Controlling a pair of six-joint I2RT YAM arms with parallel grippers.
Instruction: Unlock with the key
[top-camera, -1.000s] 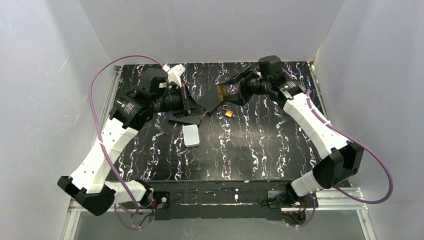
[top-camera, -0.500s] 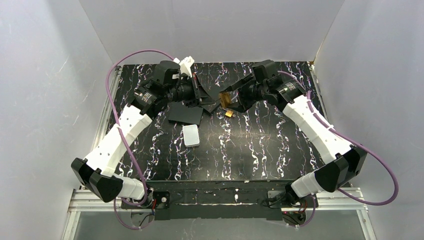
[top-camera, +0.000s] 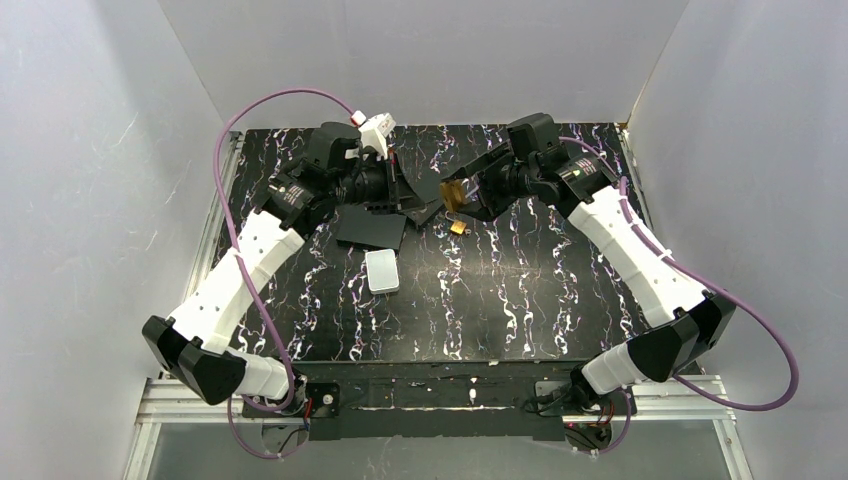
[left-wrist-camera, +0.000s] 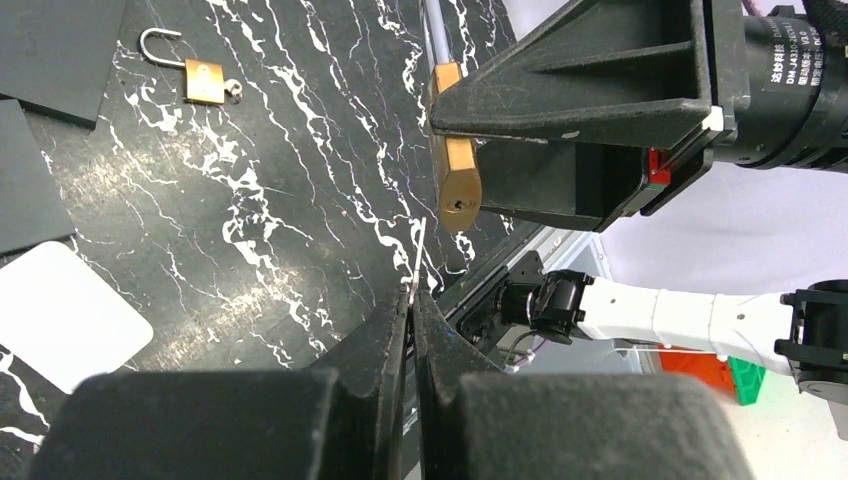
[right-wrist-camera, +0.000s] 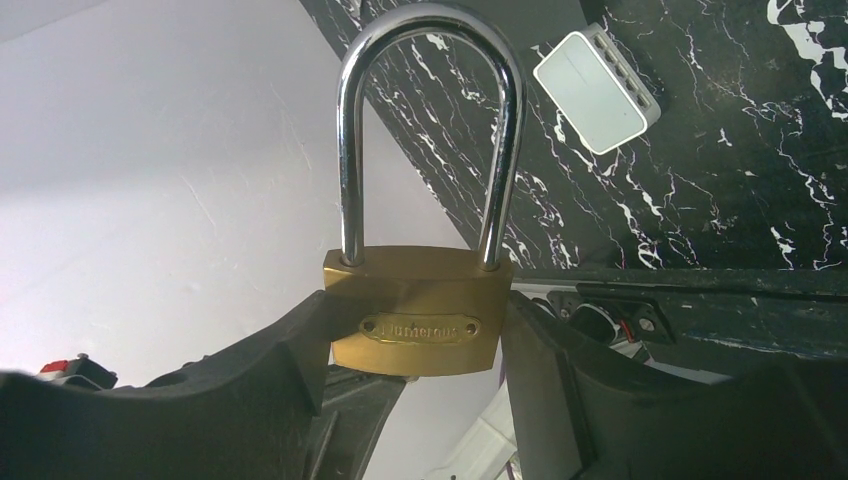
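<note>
Here, left pincer clenches the key; right pincer grips the brass padlock.

Brass padlock, shackle shut, held aloft, keyhole nr thin key tip, not inserted

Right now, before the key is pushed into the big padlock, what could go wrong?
1. The left gripper pinches the thin key only at its end, so a push may twist it or make it slip.
2. The key tip looks out of line with the keyhole, so it may strike the brass face instead.
3. The right gripper holds the padlock only by its sides, above the table. A hard push could tilt it.
</note>
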